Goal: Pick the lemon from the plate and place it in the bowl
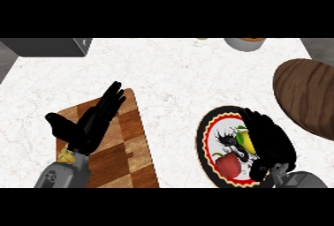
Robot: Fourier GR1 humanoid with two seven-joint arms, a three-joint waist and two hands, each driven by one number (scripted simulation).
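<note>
On the plate (210, 140), at the near right of the counter (176, 75), lay the lemon (244, 137), yellow-green, with a red fruit (228, 166) just nearer. From the head view the right hand (269, 142) arched over the plate's right half, its fingers curled down against the lemon's right side. It seemed to be closing for the pick, though whether it had the lemon held could not be told. The bowl (308, 98), brown and wooden, sat just beyond and right of the plate, a short carry away. At the near left the left hand (88, 122) rested open, fingers straight, over a wooden board (130, 150), holding nothing and likely kept clear of the work. A small pot (244, 43) stood at the far edge.
</note>
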